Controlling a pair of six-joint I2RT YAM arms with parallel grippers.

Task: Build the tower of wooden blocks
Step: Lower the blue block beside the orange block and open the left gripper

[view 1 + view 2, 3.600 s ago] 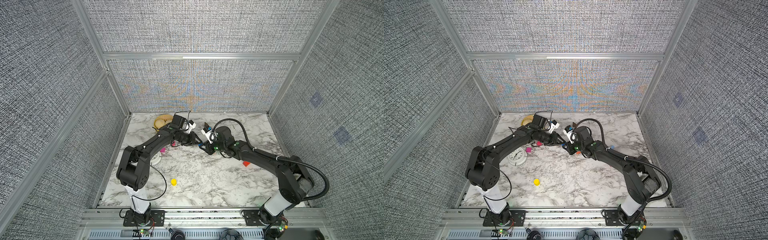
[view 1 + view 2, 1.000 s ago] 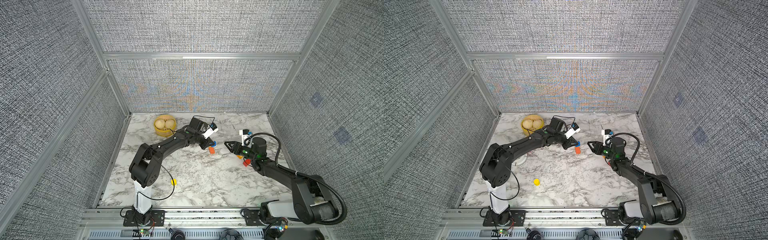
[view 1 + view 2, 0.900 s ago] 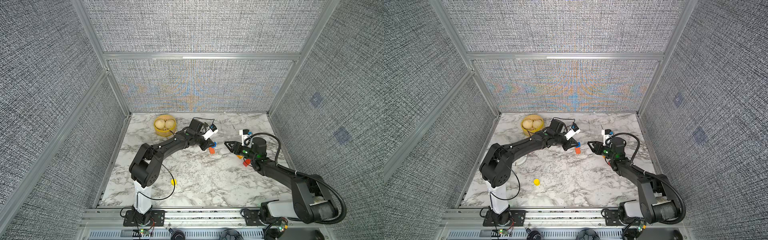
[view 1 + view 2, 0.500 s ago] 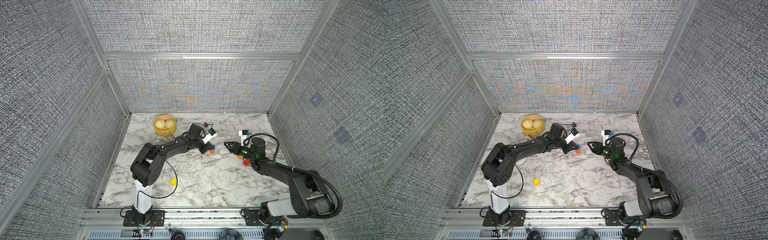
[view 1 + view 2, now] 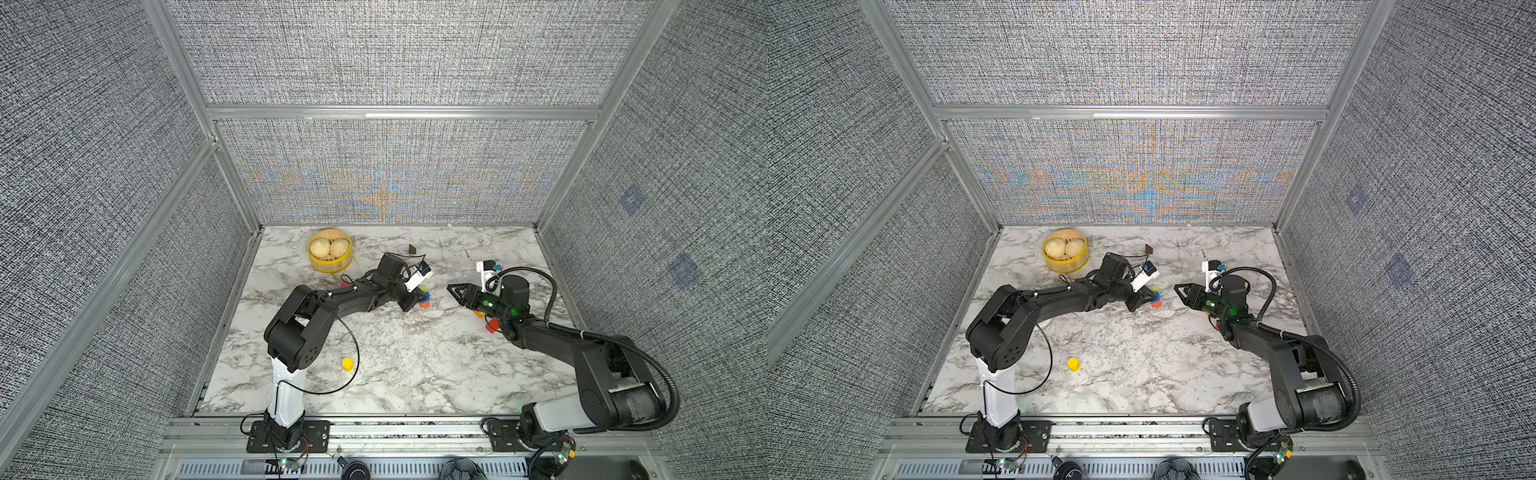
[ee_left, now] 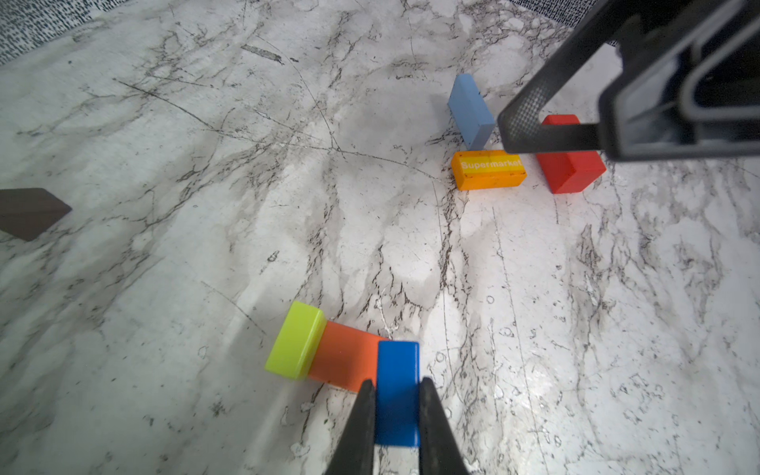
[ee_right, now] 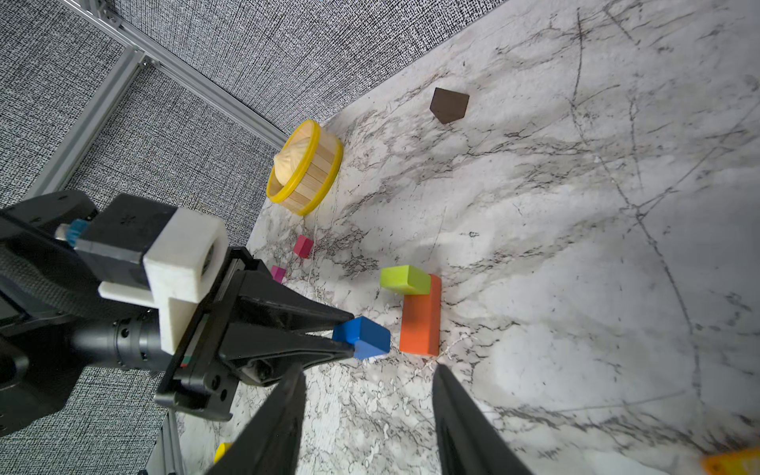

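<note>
Now, in both top views, the yellow cylinder (image 5: 347, 364) is sitting alone at about 7 o'clock on the marble table (image 5: 415, 374). The basket of buns (image 5: 330, 264) is sitting at 11 o'clock.

Near the middle, the left gripper (image 6: 397, 381) is squeezing the blue block (image 6: 398, 362) between its narrow jaws. A second ago it was carrying that block higher up. Now it is bringing it down low, just above the orange bar (image 6: 345, 357). The blue block is not touching the table yet. The lime block (image 6: 296, 339) is touching the bar's far end, at 12 o'clock from it. So the tower is not standing up yet, and I think this is only its start.

At 3 o'clock from the blue block, the right gripper (image 5: 454, 291) is waiting with its jaws half open, holding nothing. It has moved away to the right. Near it, the light blue block (image 6: 471, 111), the orange Supermarket block (image 6: 488, 169) and the red block (image 6: 569, 168) are lying loose, waiting for their turn.
</note>
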